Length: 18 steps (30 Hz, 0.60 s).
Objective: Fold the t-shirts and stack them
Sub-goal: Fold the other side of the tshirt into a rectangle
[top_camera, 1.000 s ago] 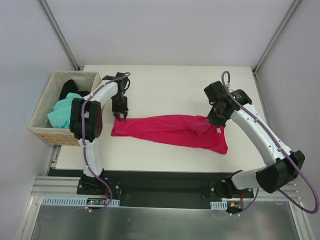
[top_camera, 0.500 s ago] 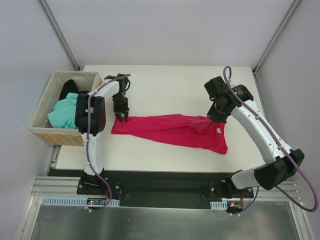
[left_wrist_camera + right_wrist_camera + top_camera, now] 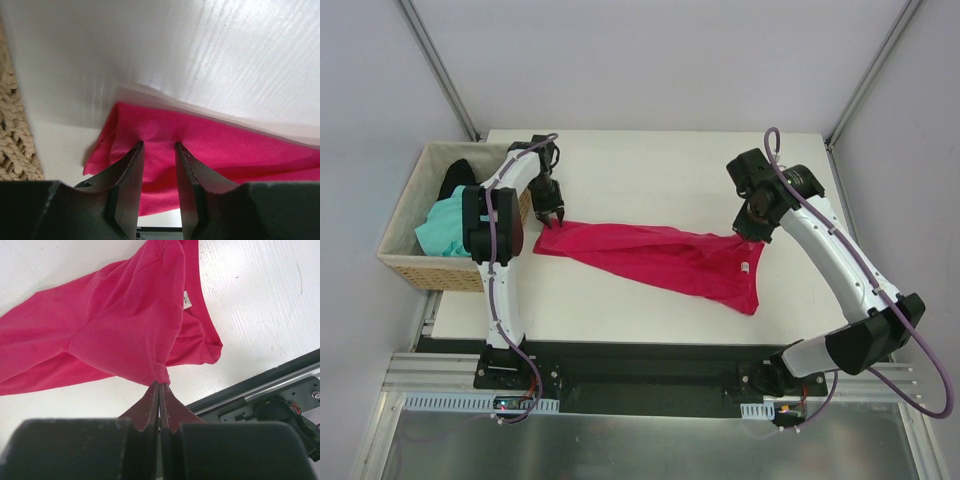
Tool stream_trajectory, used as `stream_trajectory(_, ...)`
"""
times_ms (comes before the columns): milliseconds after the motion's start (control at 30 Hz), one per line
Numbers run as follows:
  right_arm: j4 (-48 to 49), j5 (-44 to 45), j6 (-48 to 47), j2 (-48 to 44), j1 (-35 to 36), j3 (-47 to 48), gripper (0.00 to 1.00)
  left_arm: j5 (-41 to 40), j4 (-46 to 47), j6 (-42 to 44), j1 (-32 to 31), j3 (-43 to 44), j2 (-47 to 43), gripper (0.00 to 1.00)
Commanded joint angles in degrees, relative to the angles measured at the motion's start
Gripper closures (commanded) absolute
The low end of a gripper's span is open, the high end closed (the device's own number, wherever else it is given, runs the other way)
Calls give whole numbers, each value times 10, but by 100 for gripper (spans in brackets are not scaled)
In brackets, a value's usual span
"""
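There are three shirts: one red shirt (image 3: 660, 258), one green shirt (image 3: 440, 230), one black shirt (image 3: 458, 178). One basket (image 3: 420, 272). One table (image 3: 650, 170). Two robot arms: left arm (image 3: 505, 300), right arm (image 3: 830, 255).

A wicker basket (image 3: 415, 272) sits beside, perhaps touching, the white table (image 3: 660, 170).

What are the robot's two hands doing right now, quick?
Left gripper: part open at the left end of the crimson t-shirt.
Right gripper: shut tight on the crimson t-shirt.
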Motion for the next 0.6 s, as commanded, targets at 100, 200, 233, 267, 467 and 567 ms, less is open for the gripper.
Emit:
stream_trajectory(100,-5,-21,-8,5,2,-23,99,31,-9,-12,-8,9,-23,70)
stream_trajectory(200,12,-43,-5,-2,2,-55,99,30,-9,-12,-8,3,-30,70)
stream_trajectory(233,19,-45,-2,-4,2,-62,99,30,-10,-12,-8,3,-31,70)
stream_trajectory(267,23,-49,-1,-5,2,-67,99,30,-9,-12,-8,1,-32,70)
stream_trajectory(467,40,-75,13,-11,3,-110,99,31,-10,-13,-10,-1,-45,70)
stream_trajectory(567,43,-80,20,-8,3,-118,99,32,-10,-14,-10,-4,-54,70)
